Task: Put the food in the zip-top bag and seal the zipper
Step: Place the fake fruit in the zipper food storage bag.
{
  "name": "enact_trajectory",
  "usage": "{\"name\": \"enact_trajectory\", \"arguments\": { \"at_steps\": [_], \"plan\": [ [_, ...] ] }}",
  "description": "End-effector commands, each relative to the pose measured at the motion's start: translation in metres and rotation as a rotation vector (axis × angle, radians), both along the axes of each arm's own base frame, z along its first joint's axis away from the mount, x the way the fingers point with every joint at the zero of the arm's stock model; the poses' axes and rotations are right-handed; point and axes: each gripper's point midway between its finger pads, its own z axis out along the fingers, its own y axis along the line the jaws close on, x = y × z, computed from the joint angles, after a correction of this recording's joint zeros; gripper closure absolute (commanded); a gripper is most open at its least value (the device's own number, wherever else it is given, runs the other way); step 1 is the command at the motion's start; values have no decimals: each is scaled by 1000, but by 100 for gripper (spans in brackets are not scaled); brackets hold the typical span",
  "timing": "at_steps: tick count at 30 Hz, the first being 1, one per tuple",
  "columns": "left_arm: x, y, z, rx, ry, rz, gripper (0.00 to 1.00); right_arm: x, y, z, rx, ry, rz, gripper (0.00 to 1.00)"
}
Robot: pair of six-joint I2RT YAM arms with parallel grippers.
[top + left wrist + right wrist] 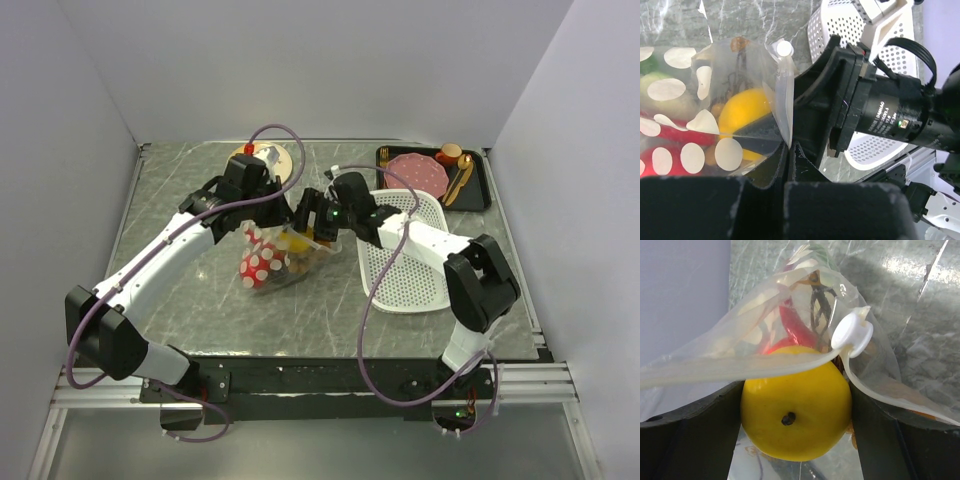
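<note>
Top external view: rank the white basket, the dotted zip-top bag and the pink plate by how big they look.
1. white basket, clearly the largest
2. zip-top bag; one end is covered, so its lead over the plate is unsure
3. pink plate

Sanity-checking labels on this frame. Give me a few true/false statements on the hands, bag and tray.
1. The right hand grips the yellow fruit. True.
2. The bag is sealed. False: its mouth gapes around the fruit.
3. The left hand is open, clear of the bag. False: it is shut on the bag's edge.
4. The pink plate sits on the black tray. True.
</note>
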Motion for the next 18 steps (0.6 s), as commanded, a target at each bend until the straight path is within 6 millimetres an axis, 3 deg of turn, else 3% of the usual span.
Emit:
{"name": "enact_trajectory", "arguments": {
  "at_steps": [1, 2, 3, 5, 10, 13, 16, 17, 18],
  "plan": [
    [9, 1, 41, -37, -115, 35, 99, -1, -12, 33, 5, -113, -32, 16],
    [9, 5, 39, -23, -113, 50, 99, 0, -16, 39, 4, -140, -41, 14],
    [9, 6, 38, -19, -109, 56, 99, -1, -21, 49, 6, -164, -52, 6],
    [8, 8, 34, -10, -99, 64, 99, 0, -28, 64, -4, -223, -65, 4],
    [7, 7, 30, -11, -89, 58, 99, 2, -49, 71, -72, -249, -113, 0],
    [7, 7, 31, -9, -92, 53, 99, 9, -80, 62, -153, -228, -230, 0],
    [4, 7, 32, -9, -99, 39, 99, 14, -109, 54, -145, -224, -310, 18],
    [3, 7, 31, -9, -101, 37, 99, 14, -109, 52, -139, -224, -290, 30],
    [2, 7, 31, -16, -102, 31, 99, 16, -110, 50, -152, -221, -286, 32]
  ]
}}
